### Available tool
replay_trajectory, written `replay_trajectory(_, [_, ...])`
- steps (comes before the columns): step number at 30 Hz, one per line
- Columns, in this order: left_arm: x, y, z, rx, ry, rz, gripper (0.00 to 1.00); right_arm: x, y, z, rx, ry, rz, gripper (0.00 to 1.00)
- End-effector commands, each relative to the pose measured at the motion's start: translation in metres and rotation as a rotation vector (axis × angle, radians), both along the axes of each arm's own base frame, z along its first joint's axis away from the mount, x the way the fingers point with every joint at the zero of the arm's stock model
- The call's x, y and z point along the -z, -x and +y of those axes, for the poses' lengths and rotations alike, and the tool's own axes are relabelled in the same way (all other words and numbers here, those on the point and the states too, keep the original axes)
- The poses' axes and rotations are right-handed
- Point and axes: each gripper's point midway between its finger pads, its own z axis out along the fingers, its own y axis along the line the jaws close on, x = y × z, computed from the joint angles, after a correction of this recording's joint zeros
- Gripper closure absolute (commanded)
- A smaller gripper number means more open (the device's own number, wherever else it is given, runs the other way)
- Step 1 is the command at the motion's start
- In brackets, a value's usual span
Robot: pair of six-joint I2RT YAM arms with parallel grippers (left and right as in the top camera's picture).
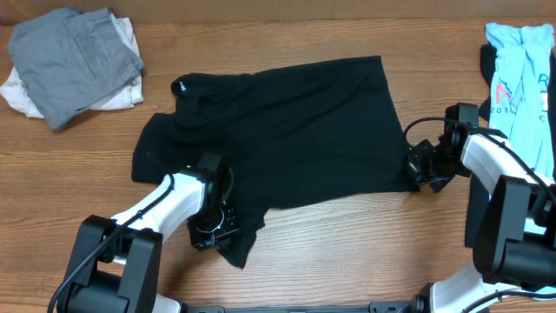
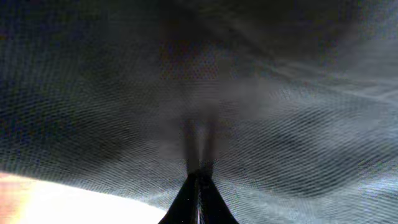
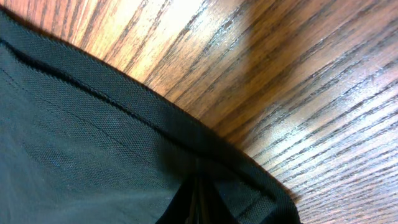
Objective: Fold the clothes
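Left wrist view, right up close: the left fingers (image 2: 191,199) are pressed together with a ridge of dark knit pinched between them, and cloth fills most of the picture. Over on the right wrist, the right fingers (image 3: 204,210) are also together, clamped on the stitched hem, with bare wood grain just beyond the edge. So both are gripping the same garment, the black T-shirt (image 1: 287,130).

Pulling out to the overhead, the shirt lies spread but rumpled across the middle of the surface (image 1: 347,252). The left grip is at its lower-left edge, beside a flap trailing toward the near side. The right grip is at the lower-right corner. It is not folded yet.

This is thin, limp fabric by the look of it. It's light, with no stiffness, and it should sag and bunch between the two holds unless kept taut. Hems and corners are the sensible places to take it, since the double stitching gives the fingers something firmer to bite. A mid-panel pinch risks picking up only one layer.

Further out, a grey piece (image 1: 74,56) sits on a white piece (image 1: 19,94) at the far left corner. A light-blue shirt (image 1: 521,78) with red print waits at the right edge, well apart from the action.
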Motion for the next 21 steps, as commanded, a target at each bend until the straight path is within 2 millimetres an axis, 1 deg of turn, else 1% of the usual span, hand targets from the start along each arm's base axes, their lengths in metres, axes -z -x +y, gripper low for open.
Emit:
replay_trajectory(1, [0.01, 0.027, 0.02, -0.045, -0.084, 0.105, 0.96, 0.001, -0.001, 0.0, -0.001, -0.007, -0.003, 0.96])
replay_trajectory(7, [0.007, 0.029, 0.035, -0.095, -0.11, 0.135, 0.96, 0.001, -0.001, -0.006, 0.019, -0.006, -0.007, 0.96])
replay_trajectory(13, [0.005, 0.033, 0.044, -0.106, -0.127, 0.157, 0.96, 0.002, 0.004, -0.007, 0.025, -0.007, 0.015, 0.96])
replay_trajectory(15, [0.004, 0.033, 0.048, -0.116, -0.14, 0.162, 0.96, 0.003, 0.007, -0.01, 0.051, 0.004, 0.031, 0.96])
replay_trajectory(19, [0.001, 0.024, 0.058, -0.168, -0.148, 0.151, 0.96, 0.004, 0.009, -0.026, 0.107, 0.047, 0.05, 0.96])
replay_trajectory(21, [-0.003, 0.014, 0.064, -0.198, -0.135, 0.135, 0.96, 0.002, 0.01, -0.035, 0.135, 0.045, 0.052, 0.96])
